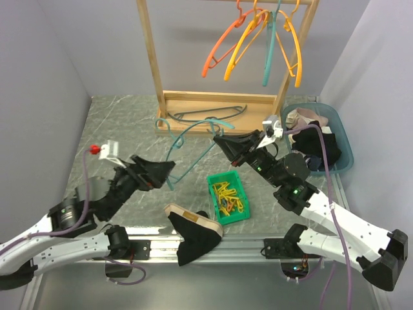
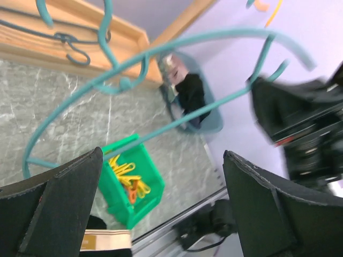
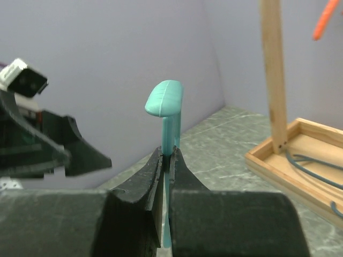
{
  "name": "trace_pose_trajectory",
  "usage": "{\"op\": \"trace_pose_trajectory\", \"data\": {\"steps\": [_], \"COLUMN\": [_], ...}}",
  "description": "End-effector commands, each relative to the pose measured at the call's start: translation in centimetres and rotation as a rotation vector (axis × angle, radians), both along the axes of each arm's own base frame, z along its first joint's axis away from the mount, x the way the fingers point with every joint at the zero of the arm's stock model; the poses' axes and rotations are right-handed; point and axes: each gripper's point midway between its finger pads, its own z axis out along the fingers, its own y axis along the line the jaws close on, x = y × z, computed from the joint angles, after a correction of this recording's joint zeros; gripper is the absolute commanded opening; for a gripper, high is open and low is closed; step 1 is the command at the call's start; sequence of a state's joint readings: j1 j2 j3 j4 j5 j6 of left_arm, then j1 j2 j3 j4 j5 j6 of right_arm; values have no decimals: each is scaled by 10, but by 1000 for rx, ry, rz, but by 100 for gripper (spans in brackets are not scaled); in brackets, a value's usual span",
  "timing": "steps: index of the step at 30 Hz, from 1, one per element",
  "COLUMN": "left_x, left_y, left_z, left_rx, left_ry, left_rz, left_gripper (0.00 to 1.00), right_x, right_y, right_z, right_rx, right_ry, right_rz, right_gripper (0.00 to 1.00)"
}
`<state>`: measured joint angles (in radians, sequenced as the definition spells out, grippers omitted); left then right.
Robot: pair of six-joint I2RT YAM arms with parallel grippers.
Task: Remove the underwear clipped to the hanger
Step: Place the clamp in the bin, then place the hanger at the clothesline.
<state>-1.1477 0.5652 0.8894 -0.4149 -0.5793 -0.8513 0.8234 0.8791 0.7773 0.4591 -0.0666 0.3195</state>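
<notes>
Black underwear (image 1: 193, 236) with a tan elastic waistband lies crumpled at the near edge of the grey marbled table (image 1: 122, 123). It is off the hanger and partly draped over the metal rail (image 1: 245, 242). Limp soft cloth; a nudge could slide it off.

Just behind it is a boxy green plastic bin (image 1: 210, 194) of yellow pegs (image 1: 229, 197).

The left gripper (image 1: 169, 174) is spread wide, holding nothing, with the teal hanger (image 2: 187, 40) close to its tips. Risk: a finger hooks the wire and yanks it.

The right gripper (image 3: 167, 160) is pinched tight on one end of the teal hanger, a thin smooth rod with a flattened rounded tip. With a single-end pinch, the hanger could pivot or slip out.

The teal hanger looks bare, so the task is not done yet.

Further back are a blue oval basket (image 1: 343, 132) with more garments and a wooden rack (image 1: 149, 51).
</notes>
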Motion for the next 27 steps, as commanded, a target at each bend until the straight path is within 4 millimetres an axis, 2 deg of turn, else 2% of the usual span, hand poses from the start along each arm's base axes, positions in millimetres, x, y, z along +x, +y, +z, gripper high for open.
{"op": "trace_pose_trajectory", "data": {"steps": [1, 6, 10, 13, 15, 16, 18, 19, 20, 24, 25, 26, 27], "left_x": [-1, -9, -14, -16, -19, -18, -21, -22, -23, -25, -25, -25, -25], "left_y": [13, 13, 13, 17, 24, 24, 31, 30, 30, 24, 22, 21, 19], "left_z": [-11, 14, 33, 38, 53, 48, 60, 58, 60, 65, 64, 66, 66], "left_rx": [-25, -135, -264, -386, -517, -537, -652, -664, -695, -737, -740, -754, -762], "left_ry": [61, 68, 95, 131, 131, 137, 139, 145, 160, 190, 194, 203, 204], "left_rz": [47, 12, -3, 4, -4, -3, -13, -19, -25, -53, -56, -63, -68], "left_gripper": [99, 99, 100, 99, 99, 99, 99, 99, 99, 99, 99, 99, 99], "right_x": [-17, -28, -34, -40, -42, -47, -47, -54, -49, -51, -54, -61, -59], "right_y": [7, 19, 21, 23, 22, 25, 26, 26, 27, 32, 31, 41, 42], "right_z": [22, 7, 2, 1, 0, -2, -5, -1, -6, -8, -2, -8, -9], "right_rx": [74, 58, 17, 3, 8, -11, -27, -6, -19, -62, -38, -59, -94], "right_ry": [-144, -225, -309, -353, -371, -402, -437, -449, -441, -496, -515, -524, -553], "right_rz": [78, 102, 26, -15, -54, -63, -105, -112, -148, -225, -244, -237, -281], "right_gripper": [0, 0, 0, 0, 0, 0, 0, 0, 0, 0, 0, 0, 0]}}
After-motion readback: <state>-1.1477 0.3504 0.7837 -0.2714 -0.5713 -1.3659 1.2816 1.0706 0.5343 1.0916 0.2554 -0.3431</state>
